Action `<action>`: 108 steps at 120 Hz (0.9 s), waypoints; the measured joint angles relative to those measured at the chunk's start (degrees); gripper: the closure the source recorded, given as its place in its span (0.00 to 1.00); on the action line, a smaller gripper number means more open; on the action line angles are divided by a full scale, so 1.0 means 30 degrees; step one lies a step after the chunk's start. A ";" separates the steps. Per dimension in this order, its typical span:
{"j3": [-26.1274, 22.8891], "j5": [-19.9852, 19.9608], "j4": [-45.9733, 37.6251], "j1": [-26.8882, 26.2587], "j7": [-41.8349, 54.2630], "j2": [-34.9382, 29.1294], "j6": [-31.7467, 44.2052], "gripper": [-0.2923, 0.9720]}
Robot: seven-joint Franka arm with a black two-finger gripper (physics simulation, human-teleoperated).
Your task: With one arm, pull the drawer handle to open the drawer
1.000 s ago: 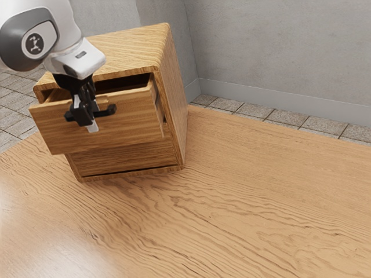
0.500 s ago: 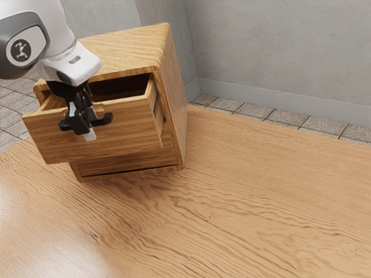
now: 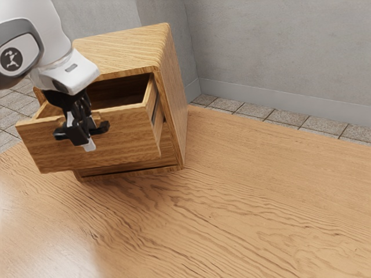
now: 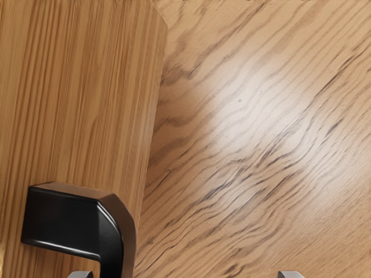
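"What does the robot look like on your feed?"

"My arm (image 3: 36, 26) is glossy white with fat, rounded links. On the side of the joint there's a round grey cap (image 3: 14, 56) carrying a small white emblem."

"And the hand end?"

"I see a white, blocky housing (image 3: 65, 75) with a short dark slot on its upper face. Under it my gripper (image 3: 78, 130) is black, with two narrow fingers of angular, stepped outline. One finger ends in a pale tip (image 3: 88, 145)."
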 joint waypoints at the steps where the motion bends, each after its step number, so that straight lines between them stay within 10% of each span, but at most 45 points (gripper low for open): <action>1: -0.0021 -0.0008 -0.0022 -0.0002 -0.0009 -0.0017 0.0000 0.47; 65: -0.1564 -0.0386 -0.1619 0.0591 -0.0624 -0.1841 0.0177 0.42; 108: -0.5018 0.2678 0.0281 0.0516 -0.1288 -0.2317 -0.0049 0.35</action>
